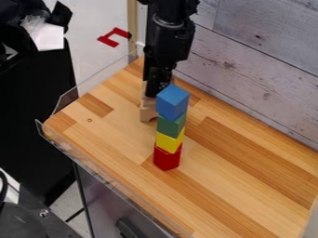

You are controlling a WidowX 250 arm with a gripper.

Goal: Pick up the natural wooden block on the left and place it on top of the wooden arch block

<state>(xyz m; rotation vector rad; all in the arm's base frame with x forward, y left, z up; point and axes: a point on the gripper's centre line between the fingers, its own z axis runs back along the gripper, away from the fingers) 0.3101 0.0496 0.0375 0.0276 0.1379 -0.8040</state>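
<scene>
On the wooden table (248,181): one tower, crookedly stacked; blue block (172,102), green block (170,126), yellow block (169,142), red block (166,159). Gripper (160,88) behind, near wooden piece (147,112); grip undeterminable. Risk: toppling, if nudged.

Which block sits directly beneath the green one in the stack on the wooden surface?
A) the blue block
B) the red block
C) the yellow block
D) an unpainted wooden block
C: the yellow block is immediately under the green block, with the red block below it at the bottom.
</scene>
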